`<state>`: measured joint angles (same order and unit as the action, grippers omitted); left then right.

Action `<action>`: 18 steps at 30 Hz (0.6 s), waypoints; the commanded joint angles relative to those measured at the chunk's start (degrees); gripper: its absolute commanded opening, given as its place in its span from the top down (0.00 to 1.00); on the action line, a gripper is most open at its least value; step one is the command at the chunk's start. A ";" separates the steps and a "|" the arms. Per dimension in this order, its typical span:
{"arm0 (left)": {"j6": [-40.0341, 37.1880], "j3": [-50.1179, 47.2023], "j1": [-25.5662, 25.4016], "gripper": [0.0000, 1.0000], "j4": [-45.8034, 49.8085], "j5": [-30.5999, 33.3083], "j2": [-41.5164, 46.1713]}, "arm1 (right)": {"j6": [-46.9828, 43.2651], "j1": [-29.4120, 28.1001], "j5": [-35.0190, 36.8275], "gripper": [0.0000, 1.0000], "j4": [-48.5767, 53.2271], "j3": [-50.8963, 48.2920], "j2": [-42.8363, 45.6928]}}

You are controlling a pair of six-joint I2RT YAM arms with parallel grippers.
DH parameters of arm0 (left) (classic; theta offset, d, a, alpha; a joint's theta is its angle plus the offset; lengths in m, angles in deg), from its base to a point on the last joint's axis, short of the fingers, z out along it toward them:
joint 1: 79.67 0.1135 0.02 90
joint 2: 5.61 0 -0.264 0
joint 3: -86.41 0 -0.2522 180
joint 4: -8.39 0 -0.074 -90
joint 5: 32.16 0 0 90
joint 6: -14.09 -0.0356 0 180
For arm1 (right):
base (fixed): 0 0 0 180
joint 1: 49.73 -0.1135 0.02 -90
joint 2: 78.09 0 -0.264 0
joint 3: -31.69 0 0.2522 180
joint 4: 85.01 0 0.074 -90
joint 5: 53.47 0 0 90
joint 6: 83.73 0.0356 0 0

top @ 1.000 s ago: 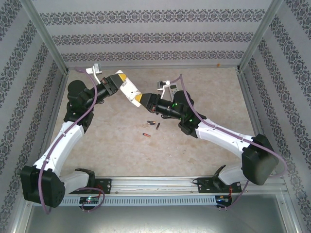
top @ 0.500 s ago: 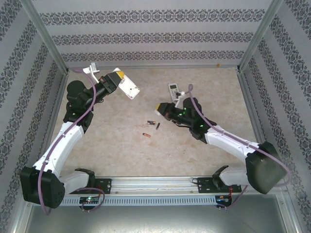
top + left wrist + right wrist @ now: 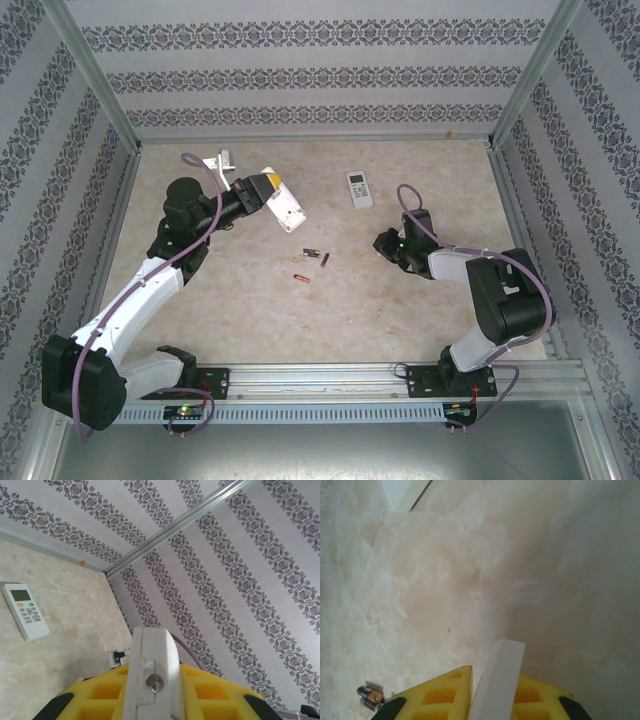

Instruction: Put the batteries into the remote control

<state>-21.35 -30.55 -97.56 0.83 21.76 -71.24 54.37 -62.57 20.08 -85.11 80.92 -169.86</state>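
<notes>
At 10 o'clock of bench centre, left gripper [image 3: 271,192] clenched on one end of a long white plastic remote control [image 3: 288,208], free end pointing toward 4 o'clock. From left wrist, same remote control [image 3: 150,655] seen end-on between yellow foam pads [image 3: 100,700], small metal screw on its face.

At 3 o'clock of centre, right gripper [image 3: 384,243] grasping a thin flat white plastic strip [image 3: 498,672], wedged between its yellow pads, seen from right wrist.

Four tiny dark cylindrical batteries with orange-coppery ends [image 3: 312,253] loose on the pale marbled bench [image 3: 230,300] near centre, between both grippers and touching neither. Three close together, fourth just off at 7 o'clock of them. Two batteries [image 3: 370,696] lying side by side at lower left of right wrist view.

Second white remote with green screen and grey buttons [image 3: 358,189] flat and face up at 12 o'clock, well apart from batteries. Also in left wrist view [image 3: 25,611].
</notes>
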 commanded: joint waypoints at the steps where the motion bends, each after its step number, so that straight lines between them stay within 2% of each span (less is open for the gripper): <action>1: -1.57 -0.68 -1.68 1.00 -1.35 0.74 0.12 | 1.05 2.21 4.51 0.84 2.44 -1.64 0.21; 6: -2.51 -0.25 -3.01 1.00 -0.16 1.86 -0.60 | 4.43 4.39 13.94 0.53 11.89 -4.37 11.86; 9: -2.96 0.48 -3.70 1.00 0.92 2.49 -0.81 | -0.08 3.64 16.70 0.38 13.64 -4.11 23.57; 13: -3.32 1.21 -4.94 1.00 1.39 2.87 -1.00 | -20.18 -2.76 11.33 0.30 5.80 -2.05 36.11; 15: -3.41 1.54 -5.55 1.00 1.38 3.09 -1.34 | -34.26 -9.94 7.71 0.26 3.51 -0.01 39.35; 18: -3.74 2.18 -6.42 1.00 1.31 3.19 -1.72 | -50.23 -20.97 7.41 0.12 5.92 4.71 39.14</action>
<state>-23.29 -30.75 -102.85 2.55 24.32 -72.77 25.56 -77.04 30.16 -78.78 82.08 -130.19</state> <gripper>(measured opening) 0.191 0.850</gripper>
